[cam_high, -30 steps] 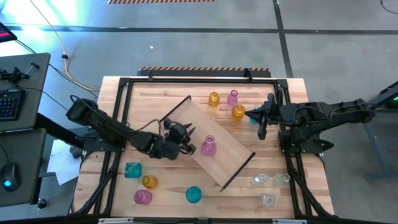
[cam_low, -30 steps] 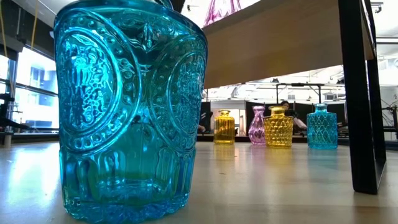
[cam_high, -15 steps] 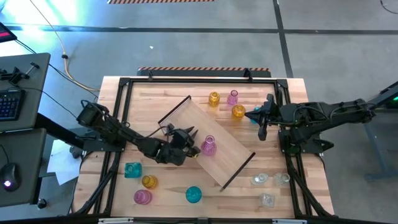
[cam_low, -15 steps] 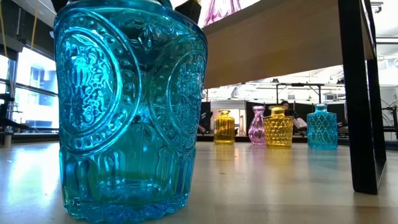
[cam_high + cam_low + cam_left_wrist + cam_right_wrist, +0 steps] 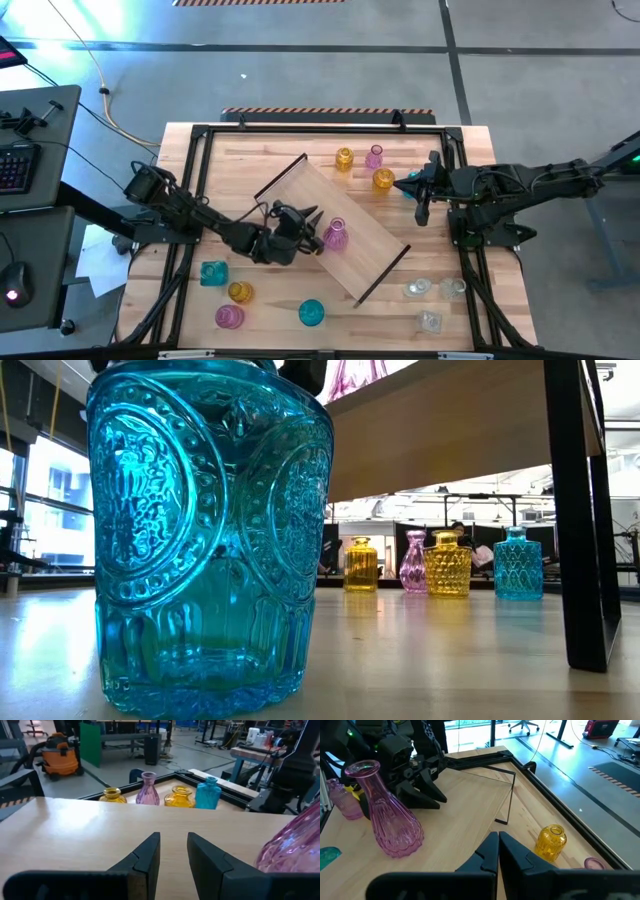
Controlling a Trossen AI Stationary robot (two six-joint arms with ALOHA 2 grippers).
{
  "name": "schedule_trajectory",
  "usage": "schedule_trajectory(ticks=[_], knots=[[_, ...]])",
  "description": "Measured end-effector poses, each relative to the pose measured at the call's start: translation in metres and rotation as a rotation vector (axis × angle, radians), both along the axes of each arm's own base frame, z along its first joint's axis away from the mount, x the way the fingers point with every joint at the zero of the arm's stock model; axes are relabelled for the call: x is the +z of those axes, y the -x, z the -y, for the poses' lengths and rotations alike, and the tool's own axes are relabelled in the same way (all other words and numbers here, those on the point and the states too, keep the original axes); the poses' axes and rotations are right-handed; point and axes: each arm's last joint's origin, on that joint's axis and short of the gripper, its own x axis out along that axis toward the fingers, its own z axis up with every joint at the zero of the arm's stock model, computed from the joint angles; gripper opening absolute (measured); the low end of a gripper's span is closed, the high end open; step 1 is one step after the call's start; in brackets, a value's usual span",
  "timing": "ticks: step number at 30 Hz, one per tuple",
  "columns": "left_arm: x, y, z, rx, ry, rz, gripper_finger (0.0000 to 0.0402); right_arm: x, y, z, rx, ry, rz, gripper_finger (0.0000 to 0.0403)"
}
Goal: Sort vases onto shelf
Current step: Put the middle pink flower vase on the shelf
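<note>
One pink vase stood on shelf; left gripper beside it, narrowly open & empty, right gripper shut, idle — next prob pushing that vase a little farther along shelf.

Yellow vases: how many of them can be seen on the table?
3. One yellow vase and another stand near the far edge, beyond the shelf. The third stands near the front left, among the coloured vases. None seems hidden.
</note>
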Motion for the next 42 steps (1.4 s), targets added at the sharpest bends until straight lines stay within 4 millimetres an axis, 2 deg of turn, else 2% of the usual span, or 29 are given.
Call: schedule_trajectory(ticks=[10,19,34,42], knots=[[0.003,0.000,0.004,-0.009,0.020,0.044,0.0087,0.000,0.000,0.000,0.005,-0.001,-0.001,0.0000],[-0.015,-0.017,0.010,0.005,-0.022,0.068,0.0087,0.000,0.000,-0.001,0.015,-0.009,0.000,0.0000],[-0.002,-0.034,0.016,-0.104,0.020,0.099,0.0087,0.000,0.000,-0.001,0.035,-0.011,-0.004,0.0000],[-0.006,-0.044,0.020,-0.113,0.020,0.099,0.0087,0.000,0.000,-0.001,0.037,-0.010,-0.004,0.0000]])
